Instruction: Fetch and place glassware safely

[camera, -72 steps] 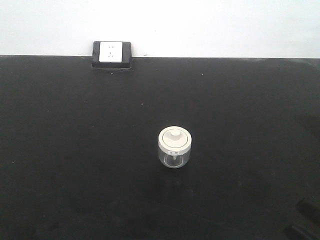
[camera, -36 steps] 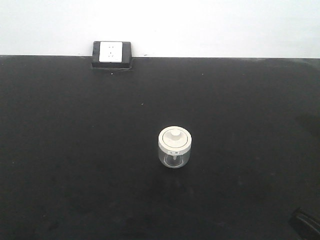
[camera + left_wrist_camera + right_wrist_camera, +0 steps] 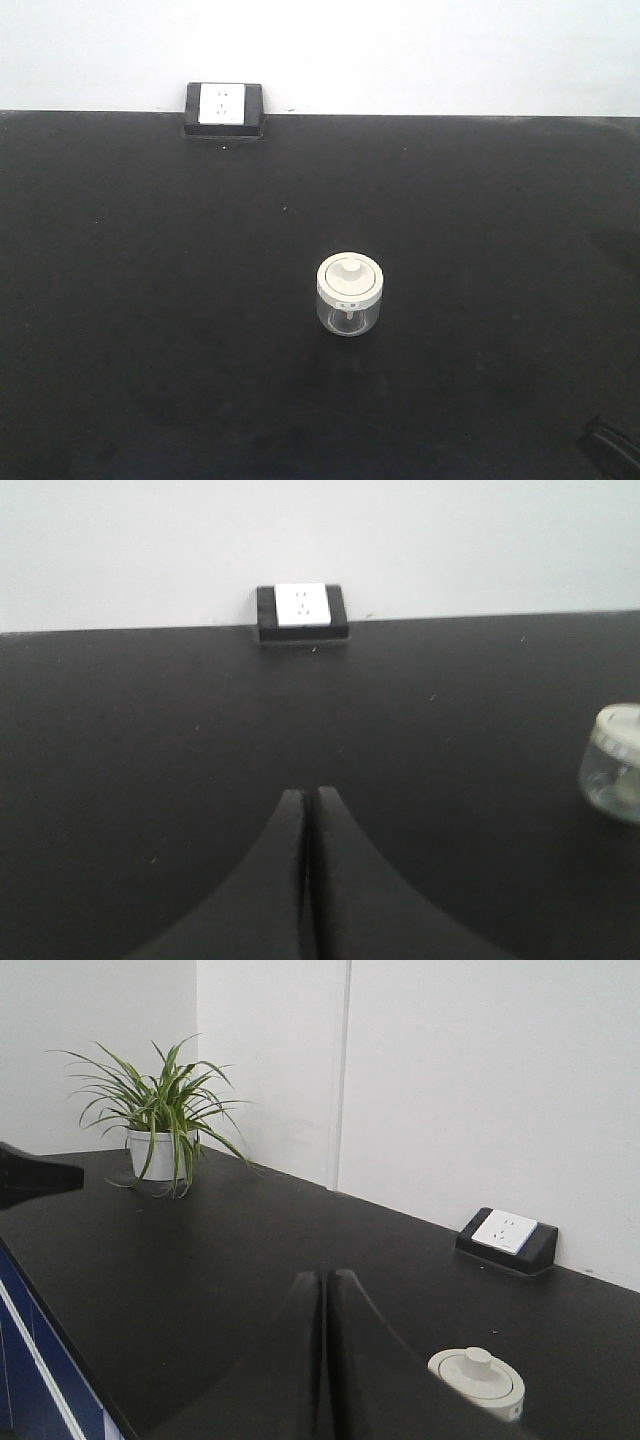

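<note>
One wide black desk (image 3: pixel 150 300) fills nearly everything I see, running back to a white wall where a black-framed socket (image 3: pixel 223 108) sits at the rear edge; on my right wrist view a potted plant (image 3: pixel 160 1120) stands far off at the desk's other end. Nothing else is on the surface but the glass jar (image 3: pixel 349 295), upright near the middle with its off-white knobbed lid seated on top, its axis vertical. Both grippers are empty, with their jaws pressed together: the left gripper (image 3: pixel 308 805) shows only a hairline seam between its fingers, and the right gripper (image 3: pixel 325 1285) looks the same. What matters for me is bearing. From the left wrist the jar is off at the far right edge, half cut by the frame, well to the side of the jaws. From the right wrist it sits just beside the fingers, slightly right and ahead. I judge the right arm nearer and better lined up; its jaws would need opening before any approach to the jar's round body.
</note>
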Robot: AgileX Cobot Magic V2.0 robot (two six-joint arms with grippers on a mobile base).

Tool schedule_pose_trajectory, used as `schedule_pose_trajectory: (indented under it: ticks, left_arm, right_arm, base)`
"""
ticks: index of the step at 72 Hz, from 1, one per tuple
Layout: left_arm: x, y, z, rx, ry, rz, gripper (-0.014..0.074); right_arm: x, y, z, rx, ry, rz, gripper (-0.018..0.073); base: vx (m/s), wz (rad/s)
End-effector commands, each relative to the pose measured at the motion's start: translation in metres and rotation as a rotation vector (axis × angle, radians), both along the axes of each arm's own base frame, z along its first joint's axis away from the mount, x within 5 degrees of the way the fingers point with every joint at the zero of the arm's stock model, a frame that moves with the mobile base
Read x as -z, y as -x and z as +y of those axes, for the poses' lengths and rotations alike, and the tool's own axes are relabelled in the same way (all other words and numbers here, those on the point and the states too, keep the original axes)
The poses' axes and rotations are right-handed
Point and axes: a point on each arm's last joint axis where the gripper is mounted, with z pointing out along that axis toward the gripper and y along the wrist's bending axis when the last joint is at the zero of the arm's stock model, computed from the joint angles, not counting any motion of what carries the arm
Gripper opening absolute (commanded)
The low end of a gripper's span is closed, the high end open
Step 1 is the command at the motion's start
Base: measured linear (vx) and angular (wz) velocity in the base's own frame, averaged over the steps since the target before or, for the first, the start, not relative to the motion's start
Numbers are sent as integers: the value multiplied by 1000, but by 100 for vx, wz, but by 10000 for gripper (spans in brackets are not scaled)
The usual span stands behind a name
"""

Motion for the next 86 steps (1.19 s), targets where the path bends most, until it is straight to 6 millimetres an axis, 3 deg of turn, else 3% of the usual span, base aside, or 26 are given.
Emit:
schedule_pose_trajectory:
  ticks: [1, 13, 22, 86]
  left_arm:
    - [-3, 0, 3, -22, -46, -133, -7]
    - [27, 1, 4, -44, -3, -216, -7]
    - [44, -2, 4, -56, 31, -176, -7]
    - [44, -2, 5, -59, 23, -166, -7]
  right_arm:
    - [-11, -1, -3, 36, -35, -33, -8]
    - [-11, -2, -3, 36, -36, -34, -8]
    - [-11, -2, -3, 36, -36, -34, -8]
    - [-11, -2, -3, 37, -35, -33, -8]
  base:
    - [0, 0]
    - [0, 0]
    - [0, 0]
    - [0, 0]
